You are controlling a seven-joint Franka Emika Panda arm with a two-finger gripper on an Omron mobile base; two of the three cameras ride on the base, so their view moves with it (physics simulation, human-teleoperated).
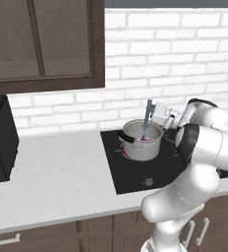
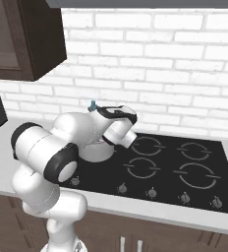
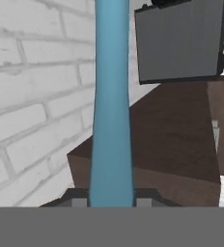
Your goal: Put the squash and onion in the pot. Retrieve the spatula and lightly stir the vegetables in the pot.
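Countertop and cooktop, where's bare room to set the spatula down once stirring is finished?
Free: the white countertop between the black appliance and the cooktop, and the burners right of the arm in the right base view. Crowded: the cooktop's back-left corner, where the pot sits with the spatula dipped in it, gripped by the end effector.

Both base views flank the cooktop; hand view seemingly faces sideways.

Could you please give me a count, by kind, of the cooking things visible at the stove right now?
Pot: 1
Spatula, gripped by the hand: 1
Onion, inside the pot: 1
Stove burners: 5
Total: 8
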